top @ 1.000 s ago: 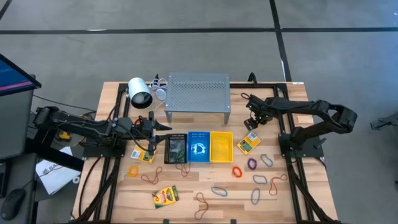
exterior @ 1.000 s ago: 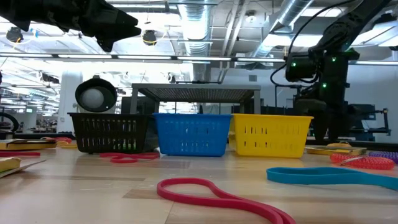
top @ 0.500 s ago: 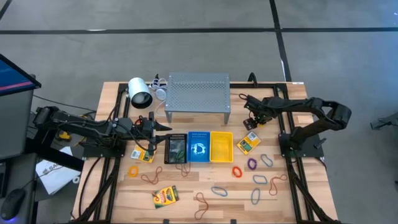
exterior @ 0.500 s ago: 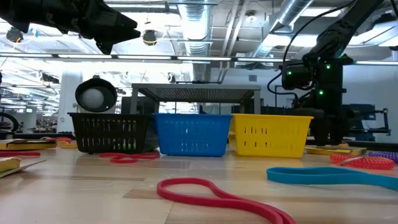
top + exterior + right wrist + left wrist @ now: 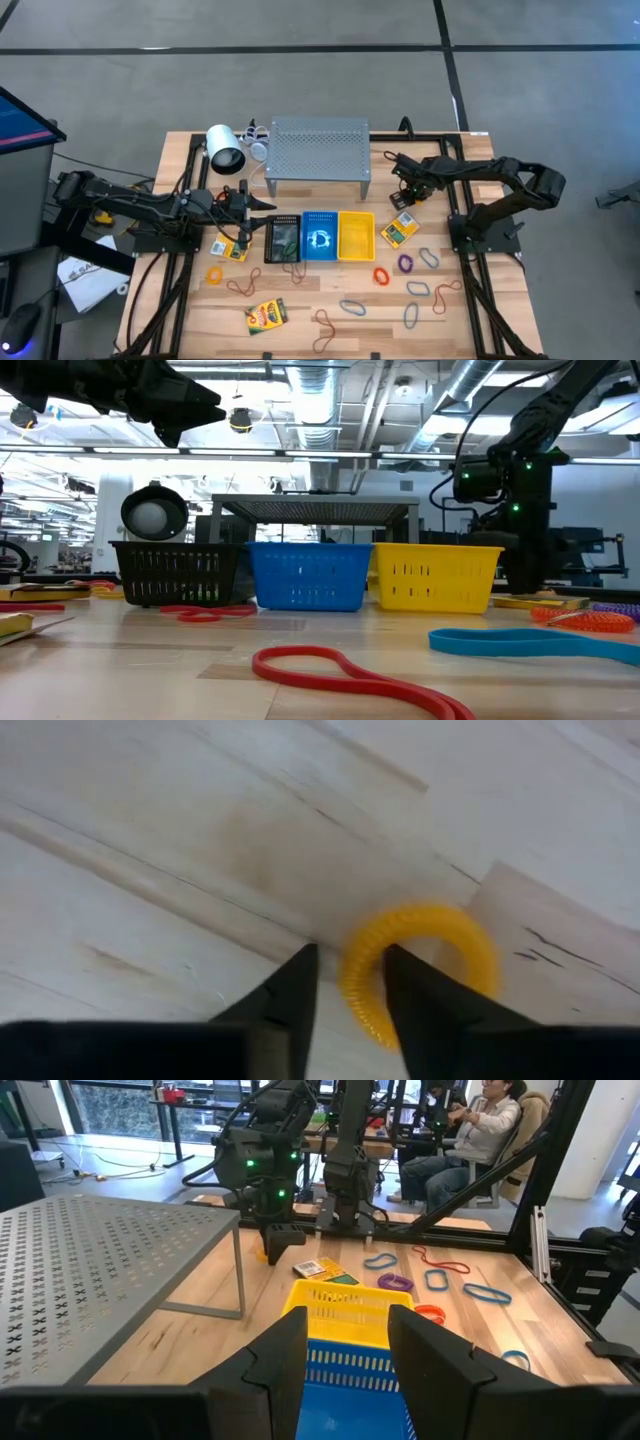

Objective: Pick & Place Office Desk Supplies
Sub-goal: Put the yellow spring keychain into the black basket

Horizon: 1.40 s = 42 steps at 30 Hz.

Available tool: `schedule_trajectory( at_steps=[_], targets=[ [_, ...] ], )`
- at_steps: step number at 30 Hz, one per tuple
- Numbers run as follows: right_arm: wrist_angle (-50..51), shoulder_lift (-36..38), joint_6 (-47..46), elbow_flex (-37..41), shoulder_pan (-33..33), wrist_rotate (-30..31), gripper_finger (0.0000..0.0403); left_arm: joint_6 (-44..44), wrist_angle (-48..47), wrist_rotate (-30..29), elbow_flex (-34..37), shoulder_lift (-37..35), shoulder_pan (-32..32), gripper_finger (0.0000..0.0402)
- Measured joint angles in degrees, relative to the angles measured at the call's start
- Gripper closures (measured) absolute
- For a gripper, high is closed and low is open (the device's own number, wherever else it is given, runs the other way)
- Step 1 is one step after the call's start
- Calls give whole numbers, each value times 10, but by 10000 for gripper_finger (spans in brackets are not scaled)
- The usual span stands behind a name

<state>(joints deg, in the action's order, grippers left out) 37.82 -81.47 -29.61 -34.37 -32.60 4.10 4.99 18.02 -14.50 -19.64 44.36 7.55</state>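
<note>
My right gripper (image 5: 405,195) points straight down at the table's far right part, just beyond a crayon box (image 5: 399,231). The right wrist view shows it (image 5: 350,965) closing on a yellow coiled loop (image 5: 425,970) that lies flat on the wood. My left gripper (image 5: 262,205) hangs level over the black basket (image 5: 282,238). It is open (image 5: 350,1370) with nothing between its fingers. Two more crayon boxes (image 5: 266,315) (image 5: 233,246) and several rubber-band loops (image 5: 415,290) lie on the table. My right gripper comes from above, fingers pointing down, with one finger (image 5: 425,1005) inside the loop and one (image 5: 290,995) outside. Between them is one side of the coil (image 5: 358,982). The loop lies flat on the table.
The black, blue (image 5: 320,236) and yellow (image 5: 356,235) baskets stand in a row at mid-table. Behind them stand the grey perforated shelf (image 5: 318,150) and a white cylinder (image 5: 225,150). A red band (image 5: 340,670) and a blue band (image 5: 530,643) lie near the front edge. People sit beyond the table (image 5: 470,1130).
My right arm has sunk a little toward the table, then kept still.
</note>
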Motion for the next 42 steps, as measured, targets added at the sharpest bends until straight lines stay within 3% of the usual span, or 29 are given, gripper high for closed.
schedule_trajectory(
  at_steps=[7,14,20,30,42],
  targets=[
    [2,1,11,0,9,0,393,0,0,0,0,0,0,266],
    [6,2,11,-4,33,4,395,0,0,0,0,0,0,266],
    [35,0,11,-39,70,-30,396,0,0,0,0,0,0,266],
    [76,1,2,-101,139,-23,401,0,0,0,0,0,0,266],
    [86,1,-2,-205,262,-28,402,0,0,0,-1,0,0,266]
  ],
)
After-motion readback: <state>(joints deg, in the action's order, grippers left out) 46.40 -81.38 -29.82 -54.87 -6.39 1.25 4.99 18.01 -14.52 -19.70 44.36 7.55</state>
